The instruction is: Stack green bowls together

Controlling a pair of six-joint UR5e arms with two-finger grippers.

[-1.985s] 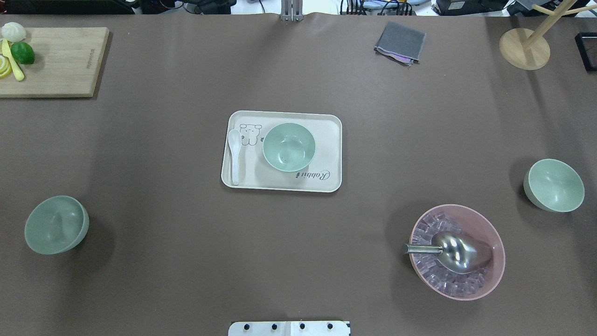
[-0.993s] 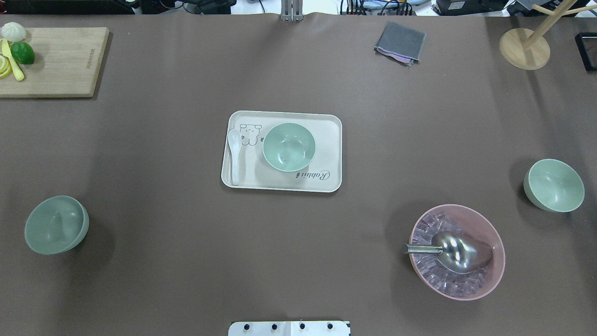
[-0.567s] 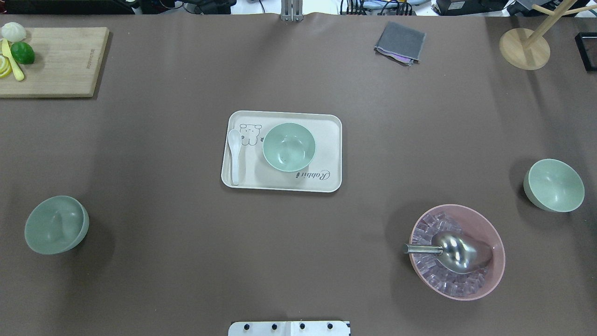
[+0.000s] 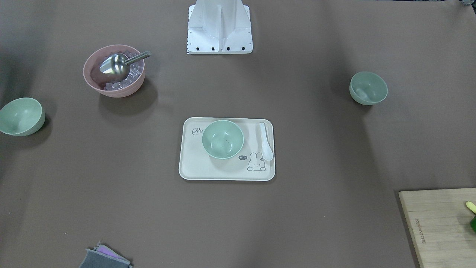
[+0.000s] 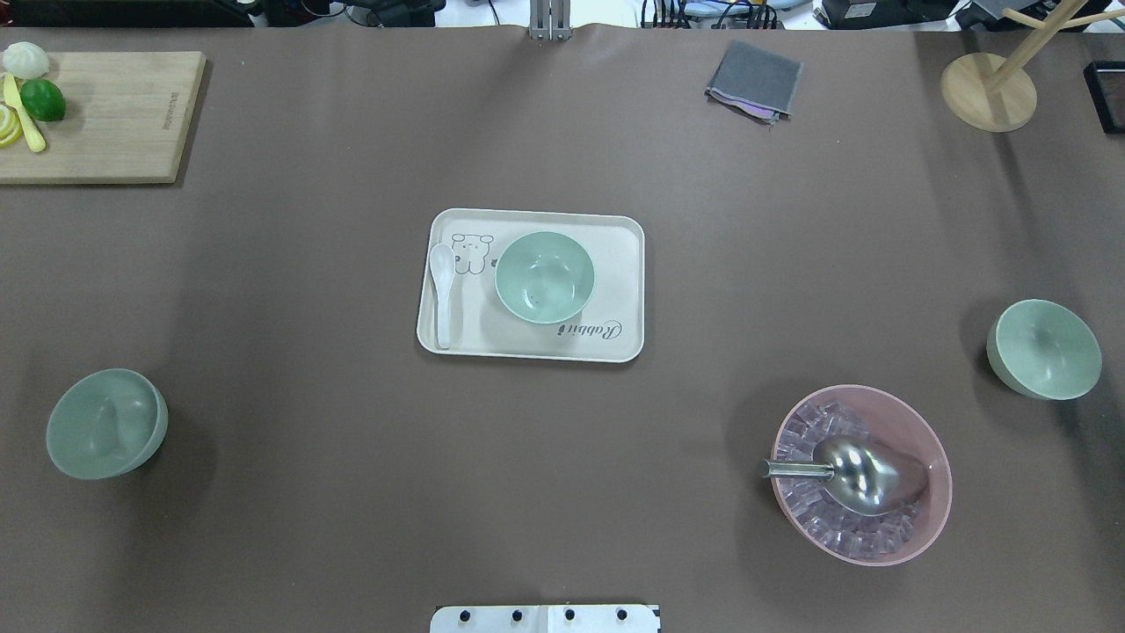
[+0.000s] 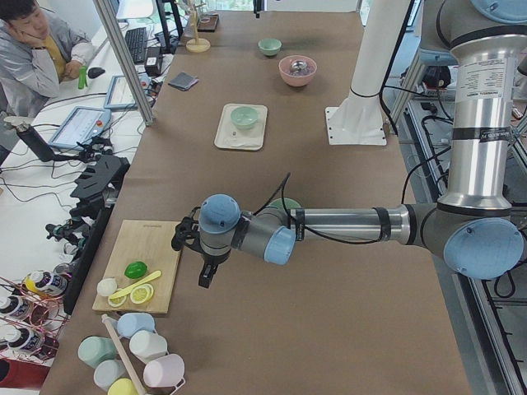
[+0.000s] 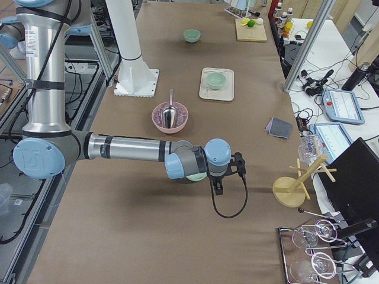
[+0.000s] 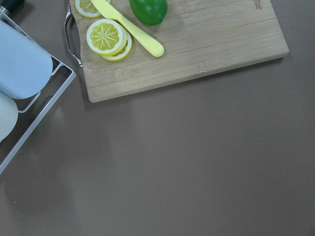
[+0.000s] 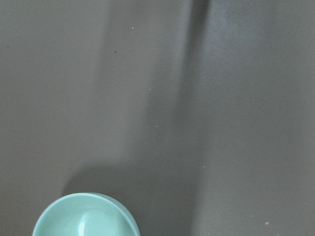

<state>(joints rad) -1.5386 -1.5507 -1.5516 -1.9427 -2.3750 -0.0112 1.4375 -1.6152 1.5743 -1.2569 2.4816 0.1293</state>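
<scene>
Three pale green bowls stand apart. One sits on the cream tray (image 5: 615,237) at the table's middle (image 5: 544,277) (image 4: 222,139). One stands on the left side (image 5: 106,424) (image 4: 368,88). One stands on the right side (image 5: 1043,349) (image 4: 21,116); its rim shows at the bottom of the right wrist view (image 9: 86,216). My left gripper (image 6: 206,278) hangs above the table near the cutting board, seen only from the side. My right gripper (image 7: 217,188) hangs near the right bowl, also seen only from the side. I cannot tell whether either is open or shut.
A pink bowl (image 5: 861,475) with ice and a metal scoop stands near the right green bowl. A white spoon (image 5: 441,290) lies on the tray. A cutting board (image 5: 97,114) with lime and lemon, a grey cloth (image 5: 754,79) and a wooden stand (image 5: 989,88) line the far side.
The bowls have not moved. A shadow has darkened the table beside the right green bowl.
</scene>
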